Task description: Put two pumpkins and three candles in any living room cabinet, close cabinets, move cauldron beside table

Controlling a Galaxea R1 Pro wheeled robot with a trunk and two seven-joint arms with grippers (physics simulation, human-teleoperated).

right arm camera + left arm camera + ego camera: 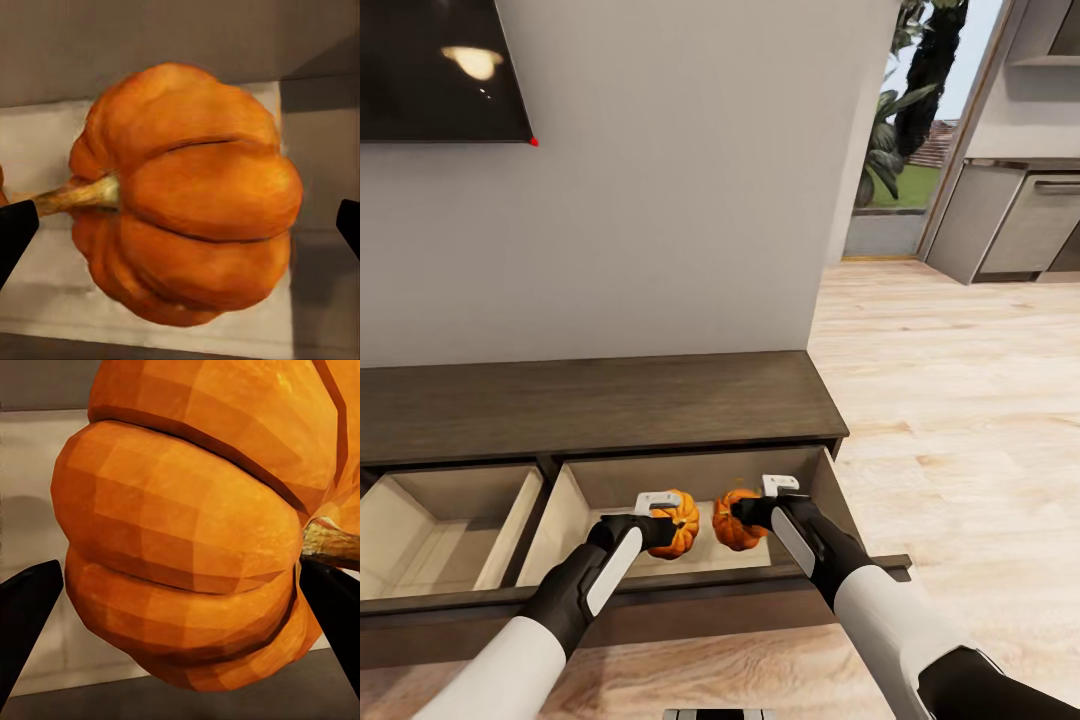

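A pale grey wall (680, 200) rises behind the cabinet (590, 405), a long low dark brown unit standing on a light wood floor (960, 400); a dark screen (440, 65) hangs at the upper left, and past the wall's edge there is a doorway with greenery and grey kitchen units. Two of the cabinet's drawers are pulled out, showing pale interiors: a left drawer (420, 530) and a right drawer (710, 475). Both arms reach over the right one. The left gripper (665, 525) is closed around the left pumpkin (678, 522), whose ribbed orange body sits between the two dark fingers (26, 607) in the left wrist view, stem (330, 544) pointing to one side. The right gripper (750, 515) is open around the right pumpkin (735, 520), its finger tips (15, 229) flanking the fruit in the right wrist view (the pale drawer floor lies behind it). The two pumpkins are just beside each other over the open right drawer; whether either touches the drawer floor cannot be told.
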